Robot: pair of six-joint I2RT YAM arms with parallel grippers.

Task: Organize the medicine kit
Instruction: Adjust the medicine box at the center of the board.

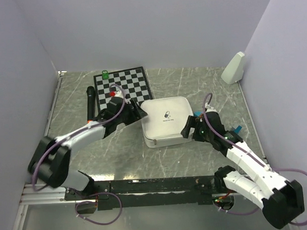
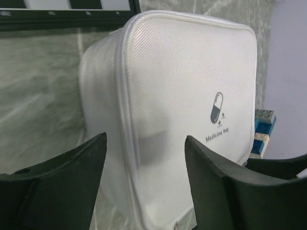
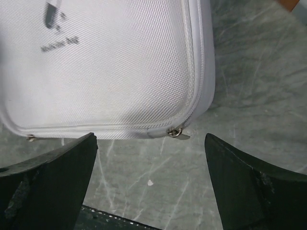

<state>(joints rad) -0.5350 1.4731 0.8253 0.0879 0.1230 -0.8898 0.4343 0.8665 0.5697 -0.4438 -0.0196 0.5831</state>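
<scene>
- The left gripper [image 2: 146,139] is released, with the kit's left edge between its jaws. The right gripper [image 3: 151,139] is wide apart and holds nothing.
- The medicine kit [image 1: 166,119] lies flat and zipped on the table [image 1: 203,83], just beside the chessboard [image 1: 124,83].
- Its woven shell looks light and soft, and it will probably slide when pushed, so it should be steadied.
- The small zipper pull [image 3: 178,133] at the near right corner seems the place to grip.

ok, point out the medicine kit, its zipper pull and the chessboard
medicine kit [image 1: 166,120]: top view, centre of the white lid.
zipper pull [image 3: 178,132]: right wrist view, metal tab at the corner.
chessboard [image 1: 134,81]: top view, bare squares mid-board.
</scene>
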